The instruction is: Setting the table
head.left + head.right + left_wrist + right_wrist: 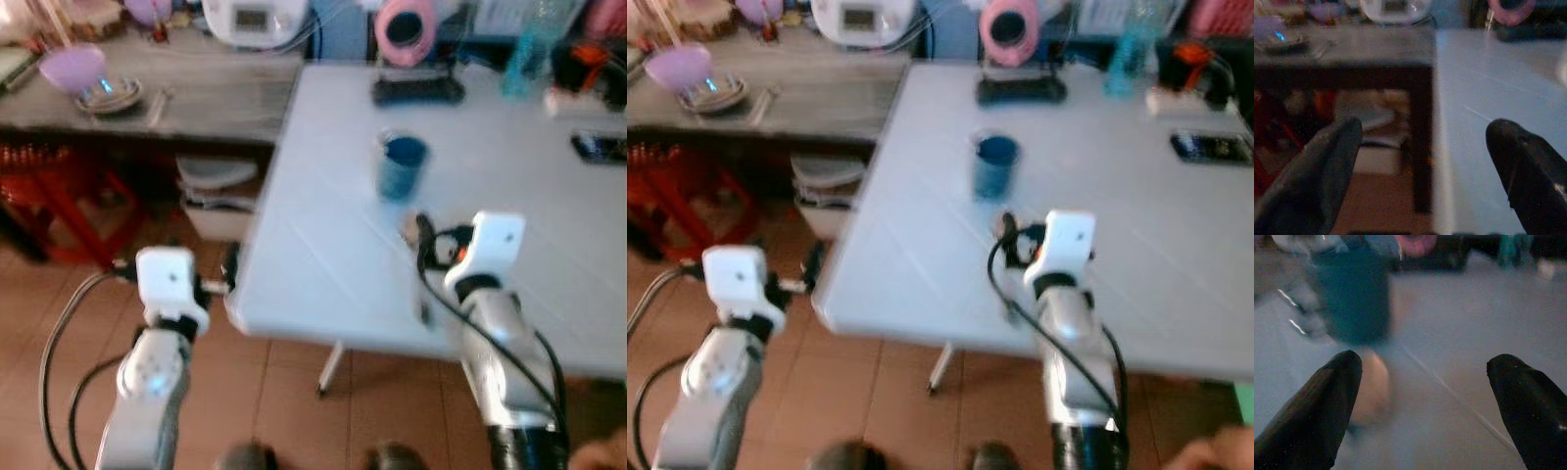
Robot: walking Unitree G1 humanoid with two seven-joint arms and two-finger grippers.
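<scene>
Cup point(402, 166) | on table point(323, 245); just beyond parted right pincer point(419, 235)

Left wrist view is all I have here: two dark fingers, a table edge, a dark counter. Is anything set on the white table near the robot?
Observer: Yes, a blue cup stands upright on the white table, ahead of the right gripper.
Operator: Is that gripper holding it?
Observer: No. Its fingers are spread apart with the cup beyond them, untouched.
Operator: Where is the left gripper?
Observer: The left gripper is off the table's left corner, over the tiled floor, open and empty.
</scene>
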